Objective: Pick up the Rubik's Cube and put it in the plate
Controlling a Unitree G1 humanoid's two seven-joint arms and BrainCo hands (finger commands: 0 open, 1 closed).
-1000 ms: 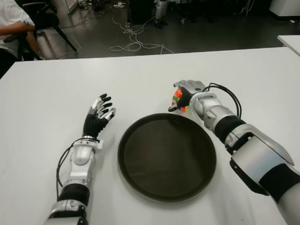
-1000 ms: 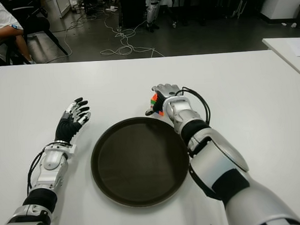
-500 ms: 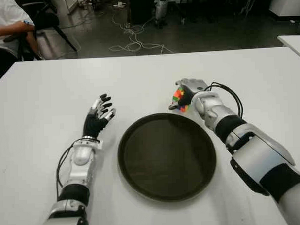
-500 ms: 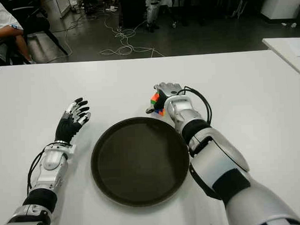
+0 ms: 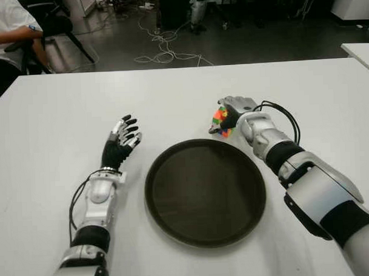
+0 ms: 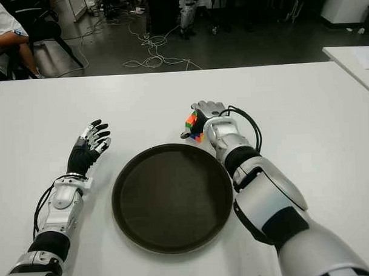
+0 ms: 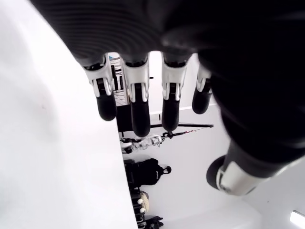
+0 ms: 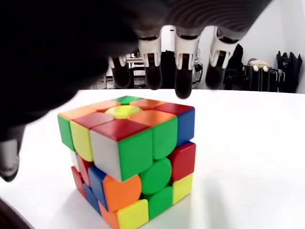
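Fingers (image 8: pixel 186 71) of the right hand (image 5: pixel 235 109) arch apart over the cube (image 8: pixel 128 157), poised to grip; left hand (image 5: pixel 121 140) idles spread beside the plate (image 5: pixel 204 192).

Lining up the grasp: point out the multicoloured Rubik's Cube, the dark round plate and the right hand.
Multicoloured Rubik's Cube (image 8: pixel 131 160), right wrist view, near vertical edge.
Dark round plate (image 5: pixel 151 196), left eye view, left rim.
Right hand (image 6: pixel 209 111), right eye view, back of the hand.
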